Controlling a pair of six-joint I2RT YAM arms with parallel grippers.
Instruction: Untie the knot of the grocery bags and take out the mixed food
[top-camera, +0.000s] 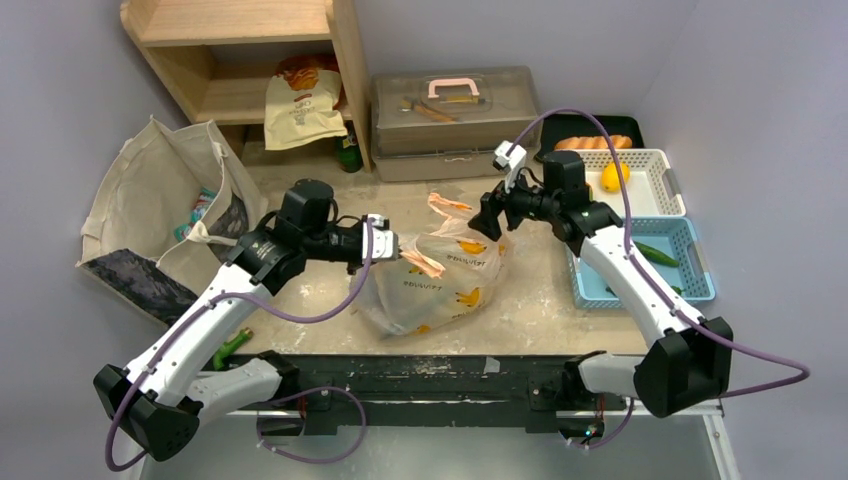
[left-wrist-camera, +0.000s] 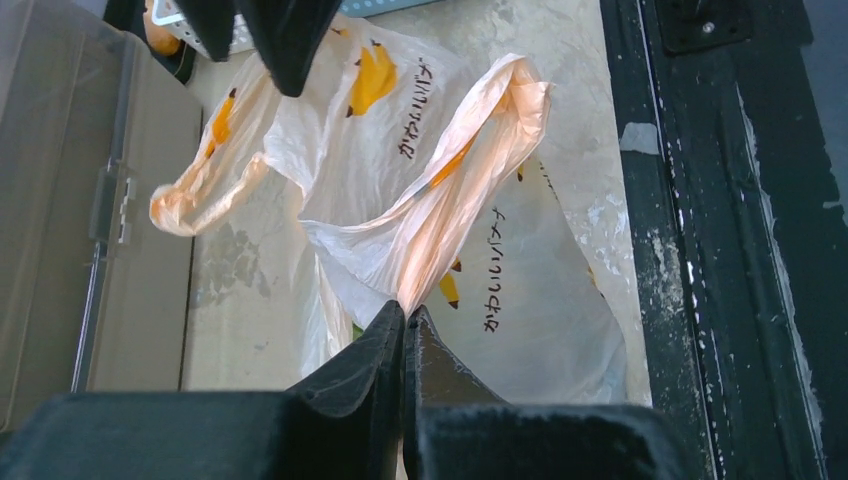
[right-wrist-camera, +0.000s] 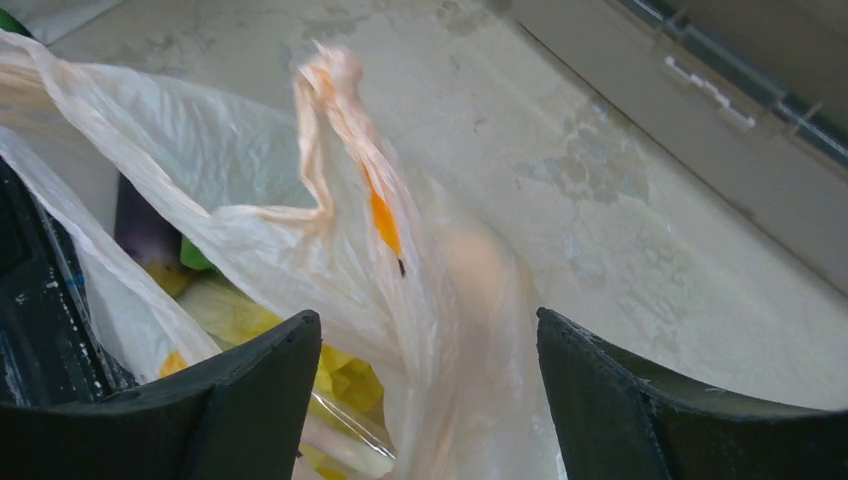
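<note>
The pale-orange grocery bag (top-camera: 445, 280) with yellow banana prints lies at the table's middle. No knot shows; its two handle loops are apart. My left gripper (top-camera: 396, 248) is shut on one handle loop (left-wrist-camera: 450, 190), pinched at the fingertips (left-wrist-camera: 405, 310). The other loop (right-wrist-camera: 335, 140) stands free on the far side. My right gripper (top-camera: 490, 218) is open over the bag's far edge, its jaws wide either side of bunched plastic (right-wrist-camera: 430, 320), not gripping. Yellow-green food (right-wrist-camera: 340, 385) and a green piece (right-wrist-camera: 195, 258) show through the bag's mouth.
A grey lidded box (top-camera: 455, 110) stands behind the bag. A white basket (top-camera: 665, 180) and a blue basket (top-camera: 700, 265) with produce sit at the right. A canvas tote (top-camera: 150, 200) and a wooden shelf (top-camera: 240, 50) are at the left. A green vegetable (top-camera: 232, 345) lies by the left arm.
</note>
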